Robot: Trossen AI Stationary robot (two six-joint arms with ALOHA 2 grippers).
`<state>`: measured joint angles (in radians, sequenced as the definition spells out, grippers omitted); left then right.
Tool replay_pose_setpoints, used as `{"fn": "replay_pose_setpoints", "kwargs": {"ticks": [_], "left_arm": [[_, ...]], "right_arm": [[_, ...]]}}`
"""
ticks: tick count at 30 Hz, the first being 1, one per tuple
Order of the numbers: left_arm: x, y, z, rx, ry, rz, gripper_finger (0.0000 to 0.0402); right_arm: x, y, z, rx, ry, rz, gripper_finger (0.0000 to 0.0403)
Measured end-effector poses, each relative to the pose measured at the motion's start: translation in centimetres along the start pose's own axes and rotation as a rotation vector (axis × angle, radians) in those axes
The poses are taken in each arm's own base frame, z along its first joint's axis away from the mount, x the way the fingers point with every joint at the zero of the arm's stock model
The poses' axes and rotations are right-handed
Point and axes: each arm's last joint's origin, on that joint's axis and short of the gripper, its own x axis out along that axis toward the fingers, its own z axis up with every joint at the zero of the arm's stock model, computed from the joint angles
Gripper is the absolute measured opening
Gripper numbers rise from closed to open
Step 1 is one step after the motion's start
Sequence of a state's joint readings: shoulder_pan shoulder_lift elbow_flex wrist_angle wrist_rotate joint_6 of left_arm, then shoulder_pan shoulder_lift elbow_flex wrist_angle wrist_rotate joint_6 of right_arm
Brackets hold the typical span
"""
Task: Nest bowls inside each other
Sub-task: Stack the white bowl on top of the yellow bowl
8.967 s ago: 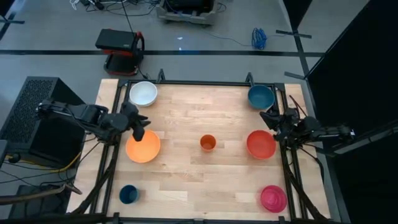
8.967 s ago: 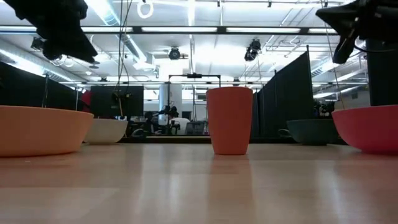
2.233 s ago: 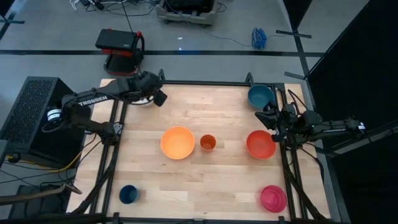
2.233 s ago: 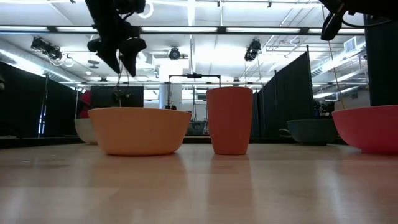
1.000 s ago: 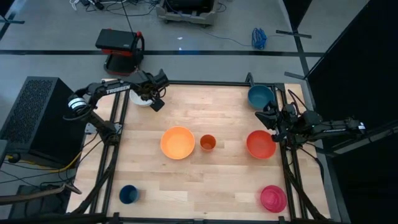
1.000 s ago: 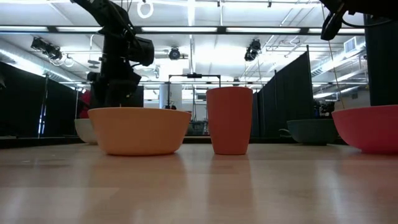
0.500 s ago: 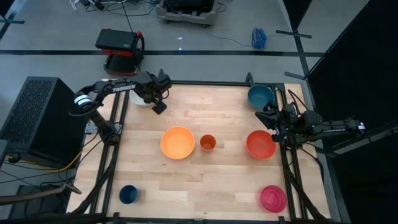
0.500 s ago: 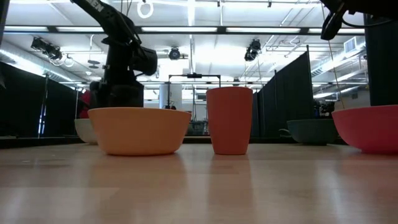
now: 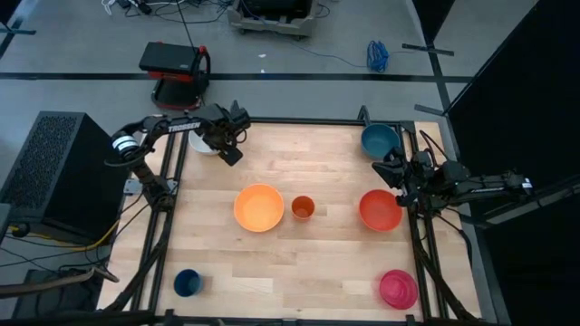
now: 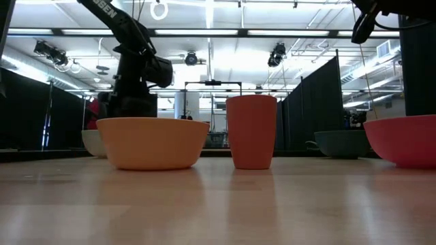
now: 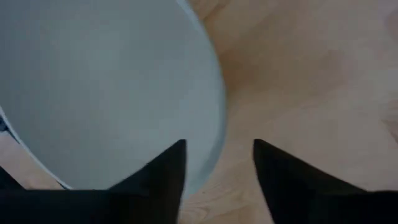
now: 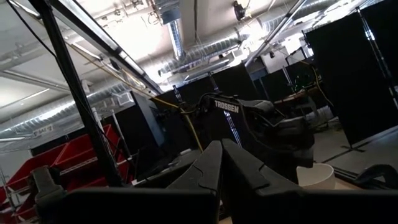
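The left gripper [image 11: 216, 163] is seen partly open, its jaws straddling the rim of the white bowl [image 11: 93, 87] at the table's far left corner; actual contact can't really be made out. The right gripper [image 12: 219, 163] is pressed fully closed, empty, held over the right edge. The orange bowl [image 9: 258, 207] and small orange cup [image 9: 303, 207] are parked mid-table, and the white bowl is mostly hidden by the arm from above.

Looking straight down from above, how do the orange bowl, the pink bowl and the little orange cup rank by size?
1. Wide orange plastic bowl, largest.
2. Magenta-pink plastic bowl, clearly smaller across.
3. Small narrow orange cup, smallest.
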<state>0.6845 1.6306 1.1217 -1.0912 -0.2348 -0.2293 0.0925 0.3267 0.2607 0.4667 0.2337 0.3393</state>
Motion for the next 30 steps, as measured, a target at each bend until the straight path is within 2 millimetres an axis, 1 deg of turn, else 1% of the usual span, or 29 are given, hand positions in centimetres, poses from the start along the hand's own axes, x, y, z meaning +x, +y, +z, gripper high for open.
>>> {"fn": "replay_pose_setpoints", "kwargs": {"ticks": [4, 7, 25, 28, 30], "left_arm": [[0.1, 0.6, 0.1, -0.022, 0.005, 0.001, 0.0071], [0.2, 0.8, 0.2, -0.031, 0.007, 0.000, 0.0026], [0.1, 0.5, 0.1, -0.001, 0.007, -0.020, 0.0001], [-0.7, 0.0, -0.1, 0.032, 0.033, -0.014, 0.0001], [-1.9, -0.4, 0.0, 0.051, 0.022, -0.015, 0.0000]], "right_arm": [[0.0, 0.0, 0.0, 0.000, 0.000, 0.000, 0.0000], [0.0, 0.0, 0.0, 0.000, 0.000, 0.000, 0.0000], [0.0, 0.0, 0.0, -0.002, 0.000, 0.000, 0.0000], [0.0, 0.0, 0.0, -0.003, 0.000, 0.000, 0.0000], [0.0, 0.0, 0.0, -0.003, 0.000, 0.000, 0.0000]]}}
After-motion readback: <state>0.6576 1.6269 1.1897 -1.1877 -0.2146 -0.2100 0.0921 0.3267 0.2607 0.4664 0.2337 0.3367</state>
